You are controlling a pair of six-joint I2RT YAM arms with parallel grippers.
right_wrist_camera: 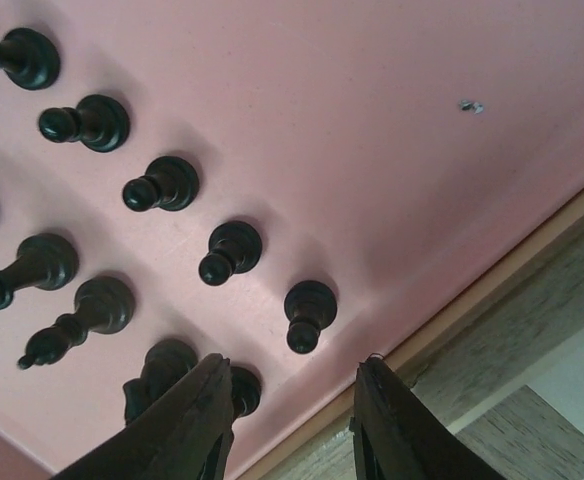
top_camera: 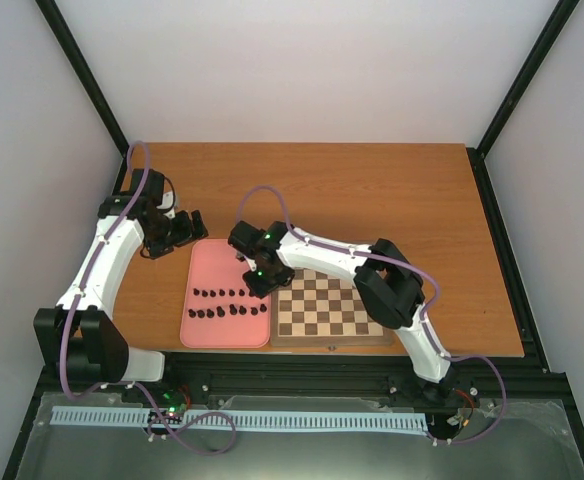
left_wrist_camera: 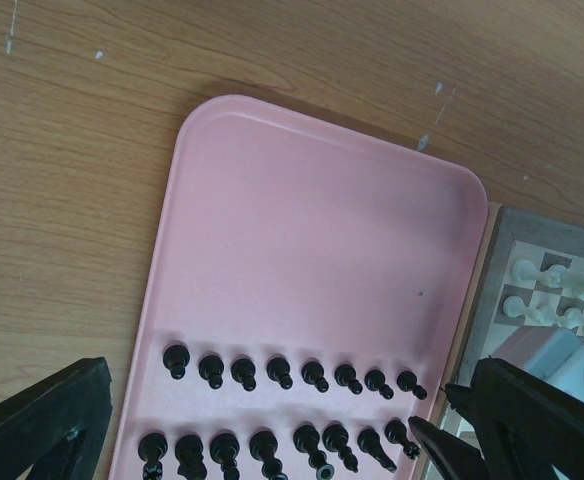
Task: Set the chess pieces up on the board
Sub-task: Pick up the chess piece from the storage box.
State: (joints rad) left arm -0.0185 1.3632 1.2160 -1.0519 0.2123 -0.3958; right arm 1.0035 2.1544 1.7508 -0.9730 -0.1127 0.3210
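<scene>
The black chess pieces [top_camera: 224, 303] stand in two rows on a pink tray [top_camera: 222, 262], left of the wooden board [top_camera: 327, 312]. My right gripper [top_camera: 257, 282] hovers low over the tray's right end, open with nothing between its fingers. In the right wrist view a black pawn [right_wrist_camera: 309, 312] stands just ahead of the gap of the right gripper [right_wrist_camera: 292, 362], and another dark piece [right_wrist_camera: 240, 390] is beside the left finger [right_wrist_camera: 187, 420]. The board's edge [right_wrist_camera: 532, 330] lies under the right finger. My left gripper [top_camera: 177, 232] stands open over the bare table behind the tray. Its view shows both rows [left_wrist_camera: 292, 375].
Small cream pieces [left_wrist_camera: 524, 272] stand on the board's far rows, mostly hidden under my right arm [top_camera: 342, 262] in the top view. The tray's far half [left_wrist_camera: 302, 250] holds nothing. Wooden table [top_camera: 372, 190] stretches behind tray and board, with black frame posts at the corners.
</scene>
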